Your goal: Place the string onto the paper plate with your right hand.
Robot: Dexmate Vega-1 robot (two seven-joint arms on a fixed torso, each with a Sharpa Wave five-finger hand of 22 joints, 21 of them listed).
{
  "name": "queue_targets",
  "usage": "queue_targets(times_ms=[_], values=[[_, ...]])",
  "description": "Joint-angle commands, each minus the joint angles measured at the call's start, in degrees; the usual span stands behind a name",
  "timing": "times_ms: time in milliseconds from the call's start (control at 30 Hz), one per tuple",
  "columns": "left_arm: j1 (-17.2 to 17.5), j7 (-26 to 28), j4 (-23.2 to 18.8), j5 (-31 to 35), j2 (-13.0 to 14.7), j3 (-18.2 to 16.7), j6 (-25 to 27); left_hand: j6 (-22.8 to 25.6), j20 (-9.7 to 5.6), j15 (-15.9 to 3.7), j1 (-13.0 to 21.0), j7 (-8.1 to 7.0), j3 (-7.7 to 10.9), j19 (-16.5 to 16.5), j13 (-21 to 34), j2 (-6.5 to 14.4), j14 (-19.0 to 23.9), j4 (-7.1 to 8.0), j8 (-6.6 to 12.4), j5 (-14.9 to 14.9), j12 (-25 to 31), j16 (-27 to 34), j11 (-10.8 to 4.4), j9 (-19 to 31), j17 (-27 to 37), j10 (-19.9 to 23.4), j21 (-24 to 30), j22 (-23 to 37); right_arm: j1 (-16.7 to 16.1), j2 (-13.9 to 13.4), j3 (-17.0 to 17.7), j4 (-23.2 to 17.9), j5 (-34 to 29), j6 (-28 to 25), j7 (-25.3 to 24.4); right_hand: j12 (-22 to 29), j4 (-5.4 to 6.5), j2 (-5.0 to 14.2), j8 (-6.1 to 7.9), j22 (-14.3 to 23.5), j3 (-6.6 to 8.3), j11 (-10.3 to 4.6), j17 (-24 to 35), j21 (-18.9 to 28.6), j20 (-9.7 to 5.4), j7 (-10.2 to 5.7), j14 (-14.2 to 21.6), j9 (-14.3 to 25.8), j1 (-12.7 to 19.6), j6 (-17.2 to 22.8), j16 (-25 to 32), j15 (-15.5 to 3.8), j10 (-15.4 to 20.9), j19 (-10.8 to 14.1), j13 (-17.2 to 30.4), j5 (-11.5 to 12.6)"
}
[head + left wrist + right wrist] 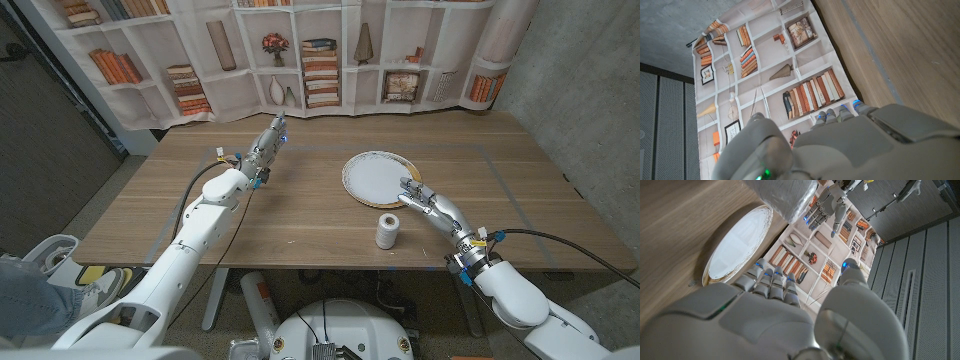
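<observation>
Fingers (771, 282) of right hand (425, 202) stretching out straight and close together, thumb apart, gripping nothing; hovering near right front edge of tabletop (300, 215), fingertips reaching plate's near rim. String (387, 231), a small white wound spool, cylindrical, ribbed by its windings, standing upright near front edge of tabletop, just beside right hand and apart from it, not yet on plate. Paper plate (377, 178), round, white matte centre, brownish fluted rim, lying flat right of tabletop middle, toward far edge. Left hand (266, 148) hanging over left far part of tabletop, fingers (840, 114) extended side by side, holding nothing. Tabletop showing brown wood grain, smooth.

Right wrist view giving plate's rim ridges (740, 240) up close, spool (782, 197) as blurred white bulk, left hand (827, 205) small against bookshelf backdrop (810, 255). Left wrist view showing grey shell of own hand, blue lights at fingertips, printed bookshelf backdrop wrinkling like cloth. Head view alone giving spool's spacing from plate: near, not touching.
</observation>
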Motion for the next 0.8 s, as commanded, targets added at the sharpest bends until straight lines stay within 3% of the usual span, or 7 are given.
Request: queue_targets(times_ms=[33,500,800], values=[[-0.1,-0.3,0.2,0.1,-0.1,0.2,-0.1,0.2,0.24,0.26,0.5,-0.13,-0.43,-3.7,0.1,0.2,-1.8,0.17,0.13,0.2,0.2,0.2,0.2,0.1,0.2,0.1,0.5,0.2,-1.7,-0.2,0.3,-2.2,-3.1,-2.5,-1.9,-0.1,-0.08,-0.04,-0.13,0.2,0.04,-0.02,0.1,0.1,-0.05,0.05,-0.4,0.2,0.7,-0.4,-0.1,0.12,-0.4,-0.2,0.1,0.7],[1.0,0.8,-2.0,0.4,0.2,0.2,0.4,0.3,0.23,0.42,0.6,-0.07,-0.61,-3.7,0.1,0.2,-1.8,0.15,0.12,0.2,0.2,0.2,0.34,0.1,0.2,0.1,0.5,0.2,-2.4,-0.1,-0.5,-2.3,-6.8,-3.4,-3.4,-0.2,0.12,-0.45,-0.34,0.2,-0.08,-0.34,0.2,0.3,0.32,-1.42,-0.9,0.2,1.4,-1.8,0.0,0.11,-1.4,-0.3,0.1,1.4],[0.7,1.0,-2.1,0.5,0.0,0.7,1.1,0.4,-0.03,0.55,0.7,0.18,-0.75,-3.7,0.1,0.3,-1.8,0.13,0.15,0.2,0.2,0.2,0.55,0.1,0.2,0.1,0.5,0.2,-2.1,0.1,-1.1,-1.4,-8.1,-3.2,-4.0,-0.3,0.28,-0.9,-0.94,0.2,-0.23,-0.38,0.2,0.5,0.41,-2.04,-1.2,0.3,2.3,-5.3,0.2,-0.15,-2.6,0.0,0.1,2.3]])
